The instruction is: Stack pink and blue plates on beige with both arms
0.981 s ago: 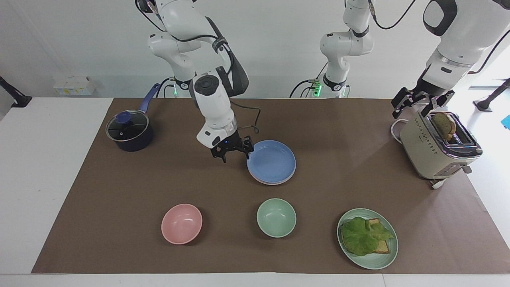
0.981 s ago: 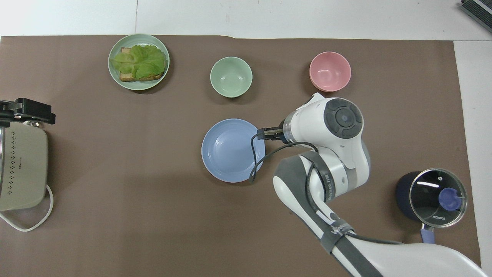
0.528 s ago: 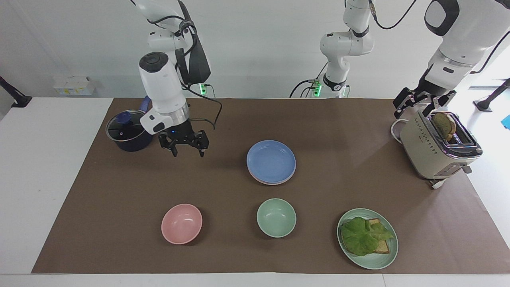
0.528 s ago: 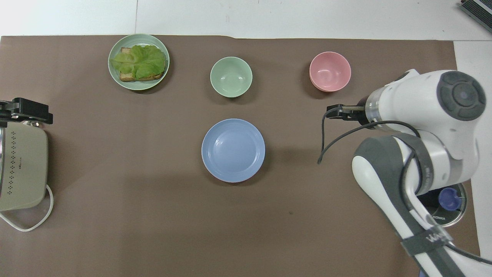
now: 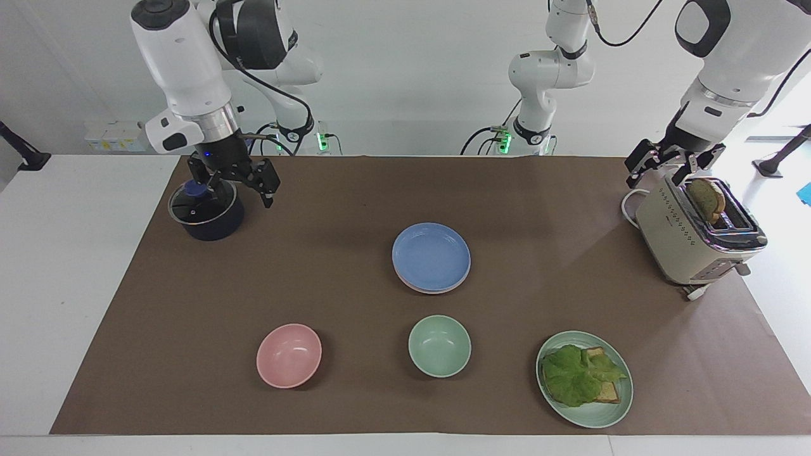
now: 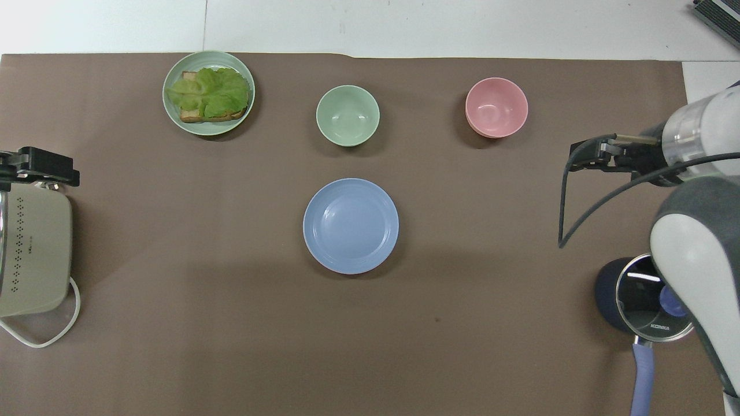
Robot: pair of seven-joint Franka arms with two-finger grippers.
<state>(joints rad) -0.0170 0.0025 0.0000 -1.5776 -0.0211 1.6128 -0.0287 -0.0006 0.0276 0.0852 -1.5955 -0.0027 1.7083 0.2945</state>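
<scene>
The blue plate [image 5: 431, 256] [image 6: 351, 225] lies at the middle of the brown mat, on top of a stack. A thin rim of the pink plate [image 5: 426, 291] shows under it in the facing view. The beige plate is hidden. My right gripper [image 5: 237, 192] [image 6: 579, 157] hangs open and empty, raised over the mat beside the pot, well away from the stack. Over the toaster at the left arm's end of the table, my left gripper [image 5: 664, 170] [image 6: 36, 166] waits, open and empty.
A dark pot with a glass lid [image 5: 206, 209] [image 6: 647, 297] stands at the right arm's end. The toaster [image 5: 694, 231] [image 6: 32, 254] holds bread. Farther from the robots are a pink bowl [image 5: 289, 354] [image 6: 496, 107], a green bowl [image 5: 439, 346] [image 6: 347, 115] and a green plate [image 5: 618, 405] [image 6: 208, 132] with lettuce on toast.
My right gripper has drawn back from the blue plate's edge, rising and swinging toward the pot, with nothing in it. The stack and the left arm have not moved.
</scene>
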